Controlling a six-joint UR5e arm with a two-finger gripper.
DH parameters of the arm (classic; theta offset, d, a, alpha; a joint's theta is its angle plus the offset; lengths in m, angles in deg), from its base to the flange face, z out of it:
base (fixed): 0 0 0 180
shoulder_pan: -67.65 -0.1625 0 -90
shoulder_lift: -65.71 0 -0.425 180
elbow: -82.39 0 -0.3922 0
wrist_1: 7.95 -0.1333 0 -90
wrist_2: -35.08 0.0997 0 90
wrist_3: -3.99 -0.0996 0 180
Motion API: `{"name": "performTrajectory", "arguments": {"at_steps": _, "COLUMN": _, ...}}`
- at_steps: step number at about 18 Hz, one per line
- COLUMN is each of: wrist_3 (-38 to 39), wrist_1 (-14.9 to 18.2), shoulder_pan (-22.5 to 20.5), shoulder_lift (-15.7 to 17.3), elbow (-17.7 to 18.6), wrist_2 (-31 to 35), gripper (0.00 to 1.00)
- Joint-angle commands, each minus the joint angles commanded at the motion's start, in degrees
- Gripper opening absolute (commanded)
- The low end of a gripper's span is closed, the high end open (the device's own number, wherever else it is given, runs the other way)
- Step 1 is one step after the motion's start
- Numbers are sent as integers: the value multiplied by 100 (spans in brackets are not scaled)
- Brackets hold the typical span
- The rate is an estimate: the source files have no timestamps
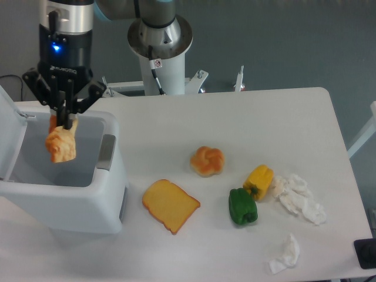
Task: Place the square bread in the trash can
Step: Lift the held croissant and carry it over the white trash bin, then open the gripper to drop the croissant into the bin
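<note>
The square bread (170,205), a flat toast slice with a brown crust, lies on the white table to the right of the trash can. The trash can (70,202) stands at the left with its lid (9,132) swung open. My gripper (63,122) hangs over the open bin, shut on a lumpy golden-brown pastry (61,147) that dangles inside the bin's opening. The gripper is well left of the square bread and not touching it.
A round bun (207,161) sits mid-table. A yellow pepper (258,179) and a green pepper (242,207) lie to the right, with crumpled white paper (299,197) and another wad (286,254) beyond. The arm's base (160,41) stands at the back.
</note>
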Motion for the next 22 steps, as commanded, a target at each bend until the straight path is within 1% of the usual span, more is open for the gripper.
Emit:
{"name": "performTrajectory", "arguments": {"at_steps": 1, "wrist_3": -9, "wrist_1": 0, "shoulder_pan": 0, "shoulder_lift": -9, "elbow": 17, "wrist_2": 0, "gripper": 35}}
{"name": "performTrajectory", "arguments": {"at_steps": 3, "wrist_3": -9, "wrist_1": 0, "shoulder_pan": 9, "shoulder_lift": -9, "elbow": 44, "wrist_2": 0, "gripper": 40}}
{"name": "performTrajectory", "arguments": {"at_steps": 6, "wrist_3": -53, "wrist_1": -79, "shoulder_pan": 26, "shoulder_lift": -9, "elbow": 62, "wrist_2": 9, "gripper": 53}}
{"name": "performTrajectory", "arguments": {"at_steps": 16, "wrist_3": -70, "wrist_1": -132, "shoulder_pan": 44, "shoulder_lift": -79, "elbow": 70, "wrist_2": 9, "gripper": 60}}
{"name": "performTrajectory", "arguments": {"at_steps": 21, "wrist_3": -79, "wrist_1": -132, "shoulder_pan": 44, "shoulder_lift": -106, "elbow": 62, "wrist_2": 9, "gripper": 60}}
{"name": "performTrajectory", "arguments": {"at_steps": 22, "wrist_3": -88, "wrist_1": -132, "shoulder_pan": 44, "shoulder_lift": -106, "elbow": 53, "wrist_2": 9, "gripper": 62}}
